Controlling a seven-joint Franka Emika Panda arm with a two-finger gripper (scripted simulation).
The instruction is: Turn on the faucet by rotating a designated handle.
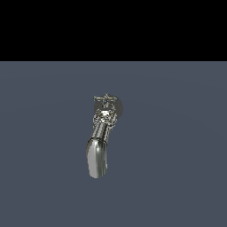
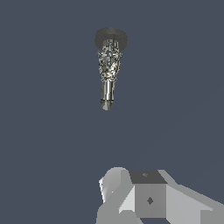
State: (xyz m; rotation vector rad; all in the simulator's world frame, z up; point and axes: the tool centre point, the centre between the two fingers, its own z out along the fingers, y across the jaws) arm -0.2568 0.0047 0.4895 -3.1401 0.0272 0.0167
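Chrome faucet [image 1: 101,137] on a plain slate-grey floor [image 1: 177,155], black backdrop [image 1: 113,26] behind; tool [image 2: 148,199] well apart, its state unclear.

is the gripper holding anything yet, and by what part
Nothing is held. In the wrist view the gripper shows only at the frame's edge, well apart from the faucet, with bare floor between them. Whether its jaws are open cannot be told.

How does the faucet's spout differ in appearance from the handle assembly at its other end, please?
The spout is a smooth, thick, curved tube, while the handle assembly is thin, with a short crossbar and fine, intricate detail. The spout widens to a rounded end nearest the exterior camera; the handle assembly sits at the far end against a dark round base. Both are shiny metallic chrome. The claw touches neither.
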